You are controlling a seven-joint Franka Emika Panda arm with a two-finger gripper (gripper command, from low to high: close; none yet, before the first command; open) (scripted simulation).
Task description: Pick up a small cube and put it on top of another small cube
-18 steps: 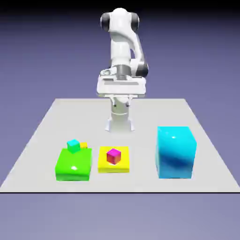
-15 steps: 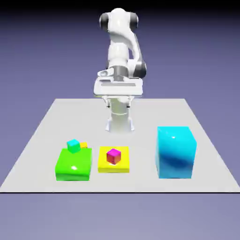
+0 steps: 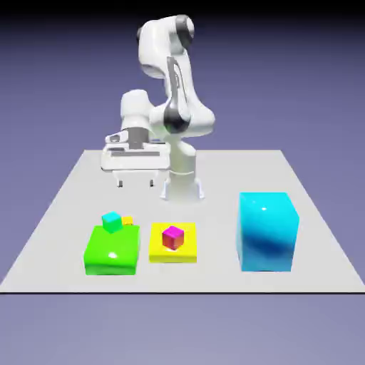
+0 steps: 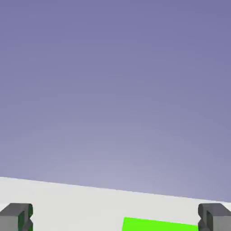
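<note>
Nearest the exterior camera: green block [image 3: 112, 251], with the yellow slab [image 3: 160, 255] beside it and the magenta cube [image 3: 172, 237] on the slab. Large blue block [image 3: 265, 232] well apart, toward the exterior view's right.

Next back: teal cube [image 3: 112, 222] at the green block's far edge; cannot tell whether it rests on the block or behind it. Small yellow cube [image 3: 127, 221] just beside it toward the exterior view's right, behind the green block, its lower part hidden.

Farther back: the fingers [image 3: 135, 184], raised over the desk [image 3: 214, 203], wide apart, nothing between them. Key relation: the small yellow cube lies lower and out from the base, on the exterior camera's side of the fingers, slightly toward the exterior view's left of their midpoint. No long axis apparent on the cube. Hand view shows part of the green block at the bottom edge, not the yellow cube; the hand appears pitched outward.

Judgement: approach stage, stack not begun. The move calls for reaching outward, levelling the hand, then descending. Risk: a finger catching the teal cube or green block. Cannot tell which cube is to be the base.
</note>
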